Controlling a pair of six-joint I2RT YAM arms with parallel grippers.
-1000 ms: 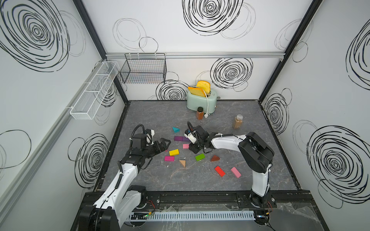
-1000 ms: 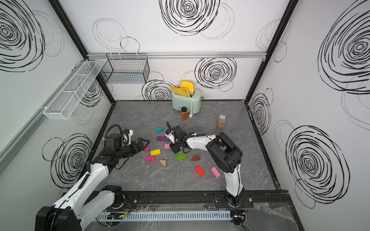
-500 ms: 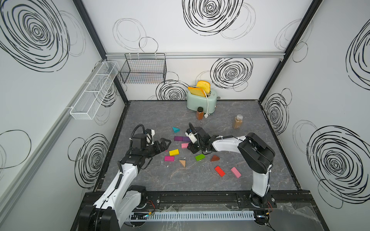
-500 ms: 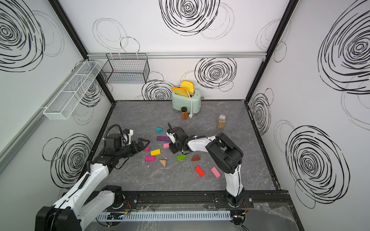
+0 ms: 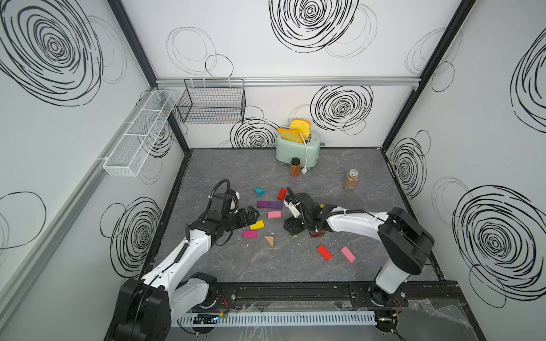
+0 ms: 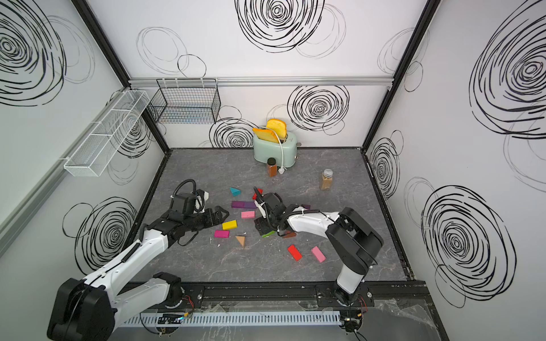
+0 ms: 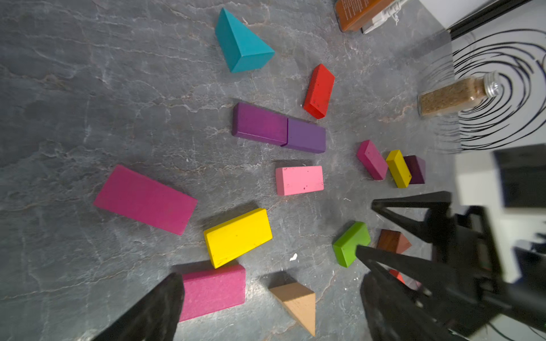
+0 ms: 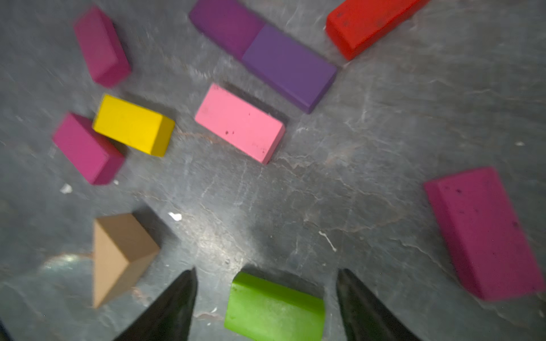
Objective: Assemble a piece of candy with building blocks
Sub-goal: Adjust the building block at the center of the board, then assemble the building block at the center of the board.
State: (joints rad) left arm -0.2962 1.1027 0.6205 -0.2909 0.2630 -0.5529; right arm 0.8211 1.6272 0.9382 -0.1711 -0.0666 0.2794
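Grey marbled tabletop (swirl-painted walls) bears blocks; left claw, right claw released.

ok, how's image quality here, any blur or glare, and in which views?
Right wrist view: motion-blurred, plainly on the magenta block; glare patch on the table beside the tan wedge. Left wrist view: yellow block and its neighbours crisp, only the right arm at the edge is soft. Both top views: sharp, evenly lit, soft shadows.
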